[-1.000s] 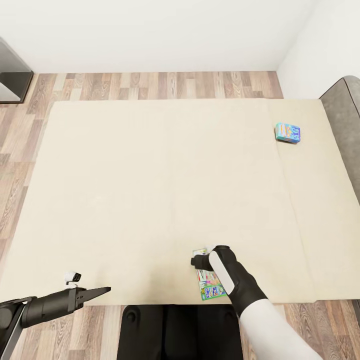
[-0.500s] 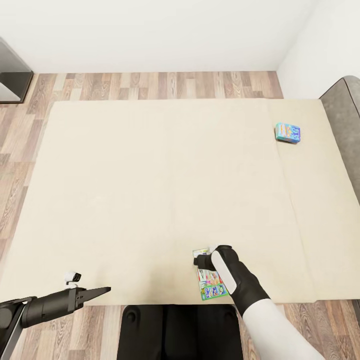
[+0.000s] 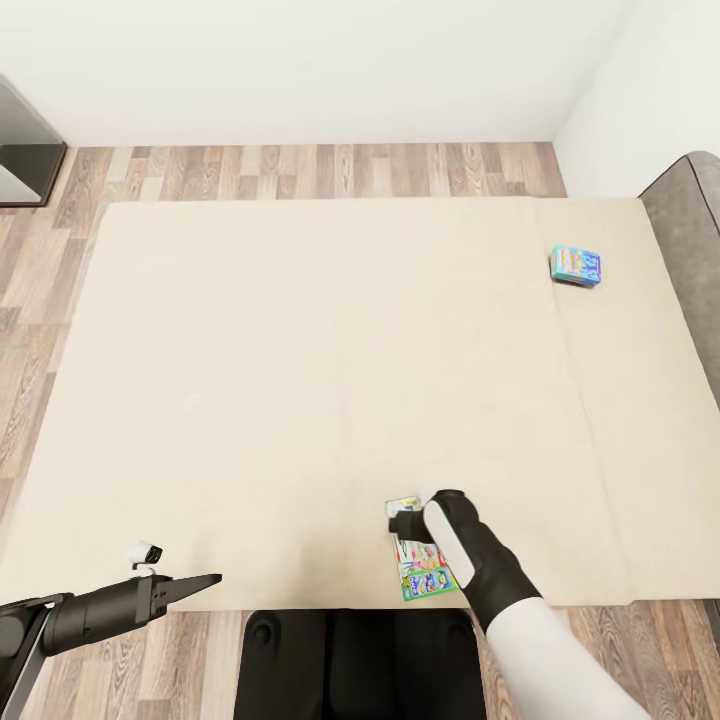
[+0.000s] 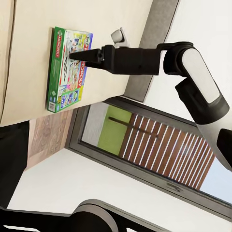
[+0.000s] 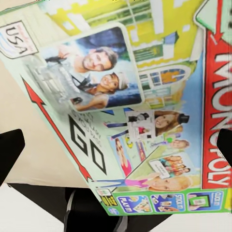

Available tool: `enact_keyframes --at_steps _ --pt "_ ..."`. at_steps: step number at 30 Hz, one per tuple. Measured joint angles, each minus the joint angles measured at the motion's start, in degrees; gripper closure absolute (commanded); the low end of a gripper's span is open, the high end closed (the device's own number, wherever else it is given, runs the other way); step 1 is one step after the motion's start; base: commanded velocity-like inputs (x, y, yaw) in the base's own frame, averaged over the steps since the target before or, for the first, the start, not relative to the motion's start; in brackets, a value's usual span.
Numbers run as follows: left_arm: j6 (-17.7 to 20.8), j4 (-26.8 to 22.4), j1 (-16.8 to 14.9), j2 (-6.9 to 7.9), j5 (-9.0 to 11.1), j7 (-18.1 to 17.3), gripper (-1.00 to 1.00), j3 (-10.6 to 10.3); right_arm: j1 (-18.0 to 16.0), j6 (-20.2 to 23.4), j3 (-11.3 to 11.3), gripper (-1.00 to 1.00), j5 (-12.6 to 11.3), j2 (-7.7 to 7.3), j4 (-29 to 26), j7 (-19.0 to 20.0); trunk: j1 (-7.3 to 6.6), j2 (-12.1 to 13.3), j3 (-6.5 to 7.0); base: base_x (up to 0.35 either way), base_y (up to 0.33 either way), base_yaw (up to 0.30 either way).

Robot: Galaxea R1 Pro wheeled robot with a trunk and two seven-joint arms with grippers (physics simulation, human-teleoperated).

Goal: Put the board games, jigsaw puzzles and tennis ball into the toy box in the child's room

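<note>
On the bed (image 3: 250, 380) lie two board games. The white-and-green one (image 3: 425, 577) (image 4: 67, 67) (image 5: 145, 111), lettered MONOPOLY, rests flat at the mattress's near edge. My right gripper (image 3: 394, 522) (image 4: 72, 56) hovers just over its far end, open, with one finger (image 5: 9, 154) showing at each side of the box in the right wrist view. The smaller blue one (image 3: 575, 266) sits far off at the right, near the headboard. My left gripper (image 3: 205, 580) hangs open off the bed's near left edge, holding nothing.
A grey headboard (image 3: 690, 230) bounds the bed on the right. Wood floor (image 3: 300, 170) runs between the bed's far side and the white wall. A dark cabinet corner (image 3: 25, 150) stands at the far left. My dark base (image 3: 360, 660) is against the bed's near edge.
My right arm has edged slightly to the right over the white-and-green box. The left arm and both boxes are where they were.
</note>
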Motion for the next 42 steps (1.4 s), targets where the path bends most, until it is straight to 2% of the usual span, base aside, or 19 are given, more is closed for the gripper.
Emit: enact_keyframes --at_steps 7,15,18,25,34,40,42 --pt "0.03 0.00 0.00 0.00 0.00 0.00 -1.00 0.03 0.03 0.80 0.00 -1.00 0.05 -0.73 -0.35 0.00 0.00 0.00 0.00 0.000 0.000 0.000" --pt "0.01 0.00 0.00 0.00 0.00 0.00 -1.00 0.02 0.15 5.22 -0.09 -1.00 0.02 -0.92 -5.76 -0.96 0.00 0.00 0.00 0.000 0.000 0.000" --pt "0.00 0.00 0.00 0.00 0.01 0.00 -1.00 0.00 0.17 6.15 -0.78 -1.00 -0.04 -0.91 -6.52 -2.10 0.00 0.00 0.00 0.000 0.000 0.000" --pt "-0.01 0.00 0.00 0.00 0.01 0.00 -1.00 0.01 0.18 6.60 -2.60 -1.00 -0.14 -0.88 -6.49 -2.88 0.00 0.00 0.00 0.000 0.000 0.000" --pt "0.00 0.00 0.00 0.00 0.01 0.00 -1.00 0.01 0.16 6.15 -3.22 -1.00 -0.18 -1.04 -5.68 -2.95 0.00 0.00 0.00 0.000 0.000 0.000" --pt "0.00 0.00 0.00 0.00 0.00 0.00 -1.00 -0.02 0.16 4.03 -3.40 -1.00 -0.40 -3.46 -3.62 -2.53 0.00 0.00 0.00 0.000 0.000 0.000" --pt "-0.01 0.00 0.00 0.00 0.02 0.00 -1.00 -0.02 0.17 3.11 -3.40 -1.00 -0.43 -3.85 -3.38 -2.43 0.00 0.00 0.00 0.000 0.000 0.000"
